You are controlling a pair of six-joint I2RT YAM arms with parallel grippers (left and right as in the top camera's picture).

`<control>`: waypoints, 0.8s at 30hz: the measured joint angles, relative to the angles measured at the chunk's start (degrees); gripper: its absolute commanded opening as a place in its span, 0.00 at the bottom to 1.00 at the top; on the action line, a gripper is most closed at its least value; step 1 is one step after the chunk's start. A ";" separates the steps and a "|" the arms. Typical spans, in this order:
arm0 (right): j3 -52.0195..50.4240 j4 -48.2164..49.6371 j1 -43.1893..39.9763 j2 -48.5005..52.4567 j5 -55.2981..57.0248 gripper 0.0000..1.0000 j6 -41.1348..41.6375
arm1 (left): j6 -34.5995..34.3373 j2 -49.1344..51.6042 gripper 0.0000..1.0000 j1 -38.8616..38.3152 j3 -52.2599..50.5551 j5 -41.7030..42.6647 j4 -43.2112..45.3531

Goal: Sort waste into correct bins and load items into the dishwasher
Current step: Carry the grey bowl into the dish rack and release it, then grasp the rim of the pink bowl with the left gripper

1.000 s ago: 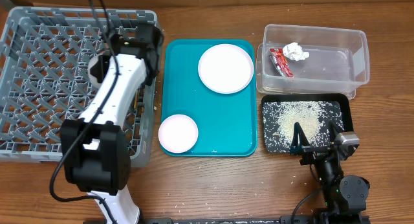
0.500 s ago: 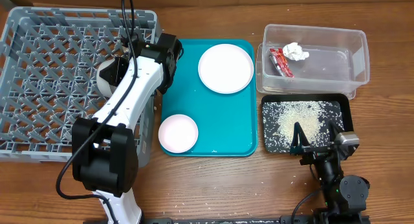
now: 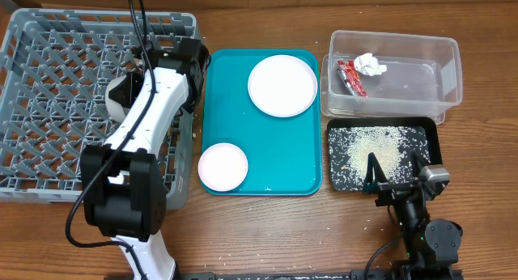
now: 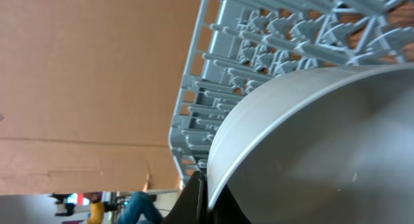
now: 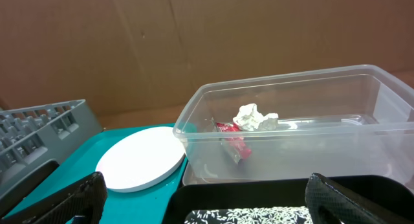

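The rim of the pale grey-green bowl (image 4: pixel 323 146) is pinched by the left gripper (image 4: pixel 200 197). Two dark fingers are seen, pressed right against the rim, so the grip is judged to be closed on the bowl. The bowl is held tilted over the right side of the grey dish rack (image 3: pixel 57 86). It cannot be told if the bowl touches the pegs. No other dish is seen in the rack, though part of it is hidden by the arm.

Just beside the rack lies the teal tray (image 3: pixel 259 171). Two things are left on it: the round plate (image 3: pixel 282 85) at the far end and the pink bowl (image 3: pixel 222 167) at the near end. These are not yet loaded.

The waste looks sorted. The red wrapper (image 3: pixel 351 76) and the white tissue ball (image 3: pixel 370 65) are seen inside the clear tub (image 3: pixel 449 49). The rice (image 3: pixel 372 146) is spread in the black tray (image 3: pixel 433 130). A few white specks, maybe rice, are seen on the table in front of the teal tray.

The right gripper (image 3: pixel 396 171) is parked at the near edge of the black tray. Its fingers are spread wide and nothing is held between them.

No chopsticks and no cup are seen in any view.

So the waste part seems done, one bowl is being loaded, and the plate and the pink bowl are left.
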 measured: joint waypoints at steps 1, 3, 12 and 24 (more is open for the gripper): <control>0.00 0.00 0.00 0.00 0.04 1.00 0.04 | 0.00 0.00 0.04 -0.24 0.00 0.31 0.15; 0.00 -0.02 0.00 0.00 0.02 1.00 0.02 | 0.00 0.00 0.04 -0.94 0.00 0.66 0.35; 0.00 -0.02 0.00 0.00 0.02 1.00 0.04 | 0.00 0.09 0.04 -2.99 0.00 0.85 -0.28; 0.00 -0.04 0.00 0.00 0.00 1.00 0.04 | -0.46 0.11 0.49 -7.37 0.02 13.90 -4.74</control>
